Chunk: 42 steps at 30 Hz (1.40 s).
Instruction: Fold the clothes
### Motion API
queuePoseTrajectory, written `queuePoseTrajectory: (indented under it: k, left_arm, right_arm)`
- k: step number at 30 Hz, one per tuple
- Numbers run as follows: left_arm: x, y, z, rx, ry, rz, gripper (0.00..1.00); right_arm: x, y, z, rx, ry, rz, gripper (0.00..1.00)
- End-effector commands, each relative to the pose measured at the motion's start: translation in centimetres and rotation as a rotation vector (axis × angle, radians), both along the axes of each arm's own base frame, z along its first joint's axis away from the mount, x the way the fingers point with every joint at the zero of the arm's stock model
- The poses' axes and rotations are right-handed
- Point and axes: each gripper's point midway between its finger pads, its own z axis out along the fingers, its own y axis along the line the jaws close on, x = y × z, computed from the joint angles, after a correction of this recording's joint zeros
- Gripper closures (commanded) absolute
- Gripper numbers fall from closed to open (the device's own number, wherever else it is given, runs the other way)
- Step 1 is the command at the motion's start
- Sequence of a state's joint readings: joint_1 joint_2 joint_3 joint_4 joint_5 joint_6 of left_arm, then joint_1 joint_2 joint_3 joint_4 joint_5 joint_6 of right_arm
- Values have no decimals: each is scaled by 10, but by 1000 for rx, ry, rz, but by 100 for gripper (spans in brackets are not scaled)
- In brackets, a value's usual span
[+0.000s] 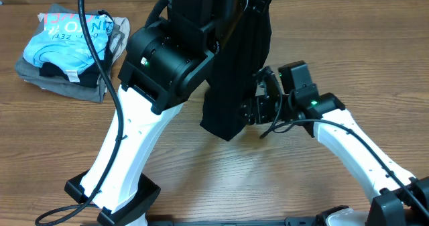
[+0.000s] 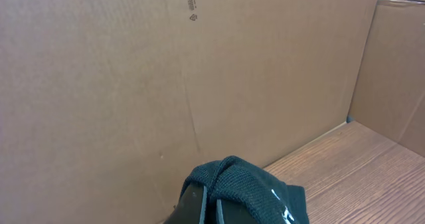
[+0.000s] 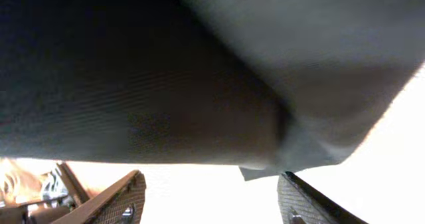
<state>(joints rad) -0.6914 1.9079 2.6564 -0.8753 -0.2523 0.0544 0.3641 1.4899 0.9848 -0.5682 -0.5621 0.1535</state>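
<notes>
Currently the step in hand is the lift-and-spread that precedes the first fold. The black garment (image 1: 229, 98) is not laid flat; it hangs as a narrow vertical column above the middle of the worktop (image 1: 201, 179), nearer the far edge than the near one. Its lower end hangs close to the wood; whether it touches cannot be told.

Left gripper (image 2: 211, 199): clamped on a bunched ridge of the black fabric, jaws together with cloth pinched between them. It carries the hanging weight. Behind it stands a cardboard wall (image 2: 99, 84).

Right gripper (image 3: 211, 184): fingers apart, nothing between them. In the right wrist view the dark cloth fills the upper frame and a loose corner hangs just above the gap. From overhead, this gripper sits beside the lower right edge of the hanging column — near, but contact cannot be confirmed.

Next move, as a judgement: the right gripper needs to advance until a free corner or hem lies between its fingers, then close. With two separate holds, the arms can draw apart and open the garment out over the bare wood for folding.

Caution: taking a bunched section instead of an edge would probably leave the cloth twisted.

At the far-left corner, a light blue shirt (image 1: 67, 41) lies on grey garments (image 1: 67, 85) — well apart.
</notes>
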Motion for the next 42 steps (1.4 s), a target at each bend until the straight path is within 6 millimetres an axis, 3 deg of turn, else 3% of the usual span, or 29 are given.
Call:
queuePoseTrajectory:
  k: [1, 5, 12, 16, 18, 19, 22, 24, 29, 34, 39, 42]
  left_arm:
    - [-12, 20, 29, -70, -49, 28, 96]
    - [-13, 19, 24, -64, -29, 22, 96]
    - [-14, 19, 15, -39, 1, 24, 96]
    - [-14, 19, 14, -41, 7, 24, 96]
    - [-14, 20, 12, -48, 20, 26, 96]
    - [-14, 20, 10, -47, 26, 26, 96]
    - [-14, 20, 6, -37, 40, 28, 96]
    - [-15, 25, 6, -32, 41, 48, 96]
    - [-20, 66, 13, -2, 29, 221, 96]
    - [-43, 120, 15, 80, 38, 401, 96]
    - [-62, 147, 1, 163, 99, 459, 96]
    - [-69, 160, -14, 190, 155, 508, 96]
  right_arm:
    - [-6, 13, -1, -7, -38, 56, 31]
    - [10, 13, -3, -59, -97, -14, 28]
    - [43, -12, -17, -193, -147, -212, 29]
    - [46, -3, -19, -160, -151, -189, 32]
    - [46, 1, -22, -152, -148, -180, 43]
    - [46, 2, -23, -152, -148, -178, 53]
    - [47, 2, -23, -151, -147, -183, 96]
    - [51, -5, -20, -142, -130, -231, 96]
    - [52, -32, 25, -69, -160, -294, 96]
    - [36, -94, 86, -103, -188, -396, 96]
    - [9, -141, 136, -180, -181, -440, 96]
    - [-8, -153, 163, -216, -179, -436, 96]
